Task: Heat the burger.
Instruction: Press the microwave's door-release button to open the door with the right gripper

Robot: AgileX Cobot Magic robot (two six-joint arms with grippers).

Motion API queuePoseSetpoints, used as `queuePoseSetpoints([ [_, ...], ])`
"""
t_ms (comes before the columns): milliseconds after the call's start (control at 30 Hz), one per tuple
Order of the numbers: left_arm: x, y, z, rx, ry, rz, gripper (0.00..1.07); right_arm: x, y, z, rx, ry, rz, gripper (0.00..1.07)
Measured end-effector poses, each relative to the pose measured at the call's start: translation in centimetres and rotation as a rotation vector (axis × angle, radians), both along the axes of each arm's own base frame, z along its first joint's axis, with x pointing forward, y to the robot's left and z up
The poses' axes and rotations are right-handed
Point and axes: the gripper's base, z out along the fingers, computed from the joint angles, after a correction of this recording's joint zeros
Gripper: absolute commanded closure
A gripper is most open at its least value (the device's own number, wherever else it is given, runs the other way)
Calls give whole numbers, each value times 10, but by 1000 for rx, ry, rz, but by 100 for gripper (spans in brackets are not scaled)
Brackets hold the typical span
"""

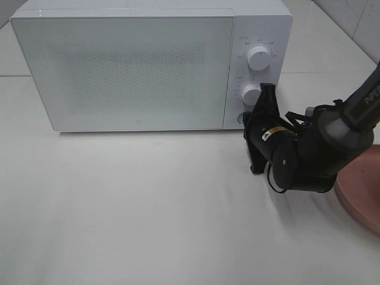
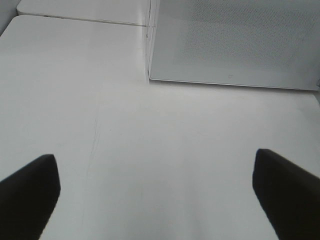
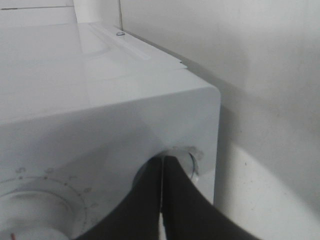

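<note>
The burger is out of view. A white microwave [image 1: 130, 65] stands at the back with its door closed. My right gripper [image 1: 246, 122] is shut, and its tips sit against the round button [image 1: 241, 117] at the bottom of the control panel. In the right wrist view the closed fingertips [image 3: 164, 160] touch that button [image 3: 192, 157] at the microwave's corner. My left gripper [image 2: 157, 200] is open over bare table, with nothing between its fingers [image 2: 27, 195], facing the microwave's [image 2: 235, 45] front left corner.
Two white dials [image 1: 259, 58] [image 1: 252, 94] sit above the button. A round pink plate [image 1: 362, 196] lies at the right edge, partly under the right arm. White tabletop [image 1: 148, 208] stretches in front of the microwave.
</note>
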Motion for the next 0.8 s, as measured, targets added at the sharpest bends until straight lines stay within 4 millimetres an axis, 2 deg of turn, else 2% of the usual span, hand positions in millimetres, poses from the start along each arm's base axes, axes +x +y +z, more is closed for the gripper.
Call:
queuePoseSetpoints([
  [200, 0, 0, 0, 0, 0, 0, 6, 5, 4, 0, 21, -2, -5, 107],
  [500, 0, 0, 0, 0, 0, 0, 6, 23, 10, -3, 46, 59, -51, 107],
  [800, 0, 0, 0, 0, 0, 0, 6, 25, 11, -3, 48, 77, -55, 107],
])
